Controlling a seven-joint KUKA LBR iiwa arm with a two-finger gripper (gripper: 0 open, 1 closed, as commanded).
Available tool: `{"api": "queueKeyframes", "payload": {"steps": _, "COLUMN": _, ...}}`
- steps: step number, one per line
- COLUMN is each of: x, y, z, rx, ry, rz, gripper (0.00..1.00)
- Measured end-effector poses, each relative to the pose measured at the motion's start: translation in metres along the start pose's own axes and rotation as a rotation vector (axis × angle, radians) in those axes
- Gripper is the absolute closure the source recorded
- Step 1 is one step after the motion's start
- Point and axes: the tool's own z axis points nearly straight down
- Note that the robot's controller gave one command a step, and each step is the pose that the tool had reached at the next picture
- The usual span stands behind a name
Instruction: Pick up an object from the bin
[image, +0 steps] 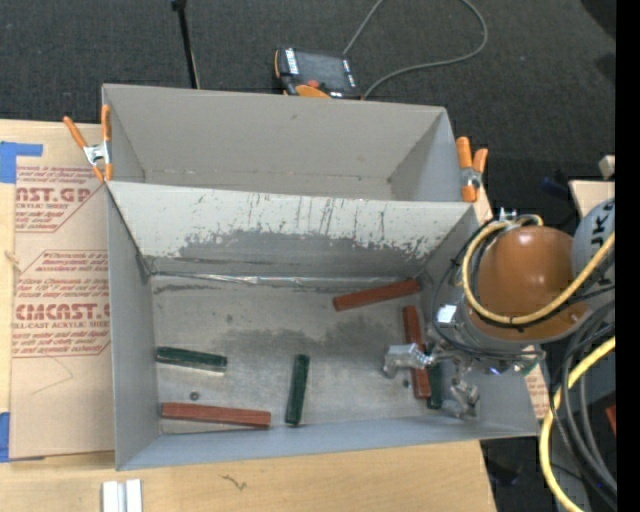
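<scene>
My gripper (430, 380) is low in the bin's near right corner, open, with one metal finger (398, 359) to the left and the other (462, 398) to the right. Between them lie two sticks side by side, one red-brown and one dark green, resting on the floor by the right wall. Another red-brown stick (376, 294) rests at the foot of the back wall.
A dark green stick (296, 389) lies mid-floor near the front. At the front left are another dark green stick (190, 358) and a long red-brown stick (215, 414). The arm's orange dome and cables hang over the right rim.
</scene>
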Motion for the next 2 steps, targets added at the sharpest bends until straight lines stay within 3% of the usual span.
{"api": "queueKeyframes", "payload": {"steps": 1, "x": 0.000, "y": 0.001, "z": 0.000, "rx": -0.003, "ry": 0.001, "rz": 0.000, "gripper": 1.00}}
{"api": "queueKeyframes", "payload": {"steps": 2, "x": -0.023, "y": -0.013, "z": -0.134, "rx": 0.005, "ry": -0.002, "rz": -0.015, "gripper": 1.00}}
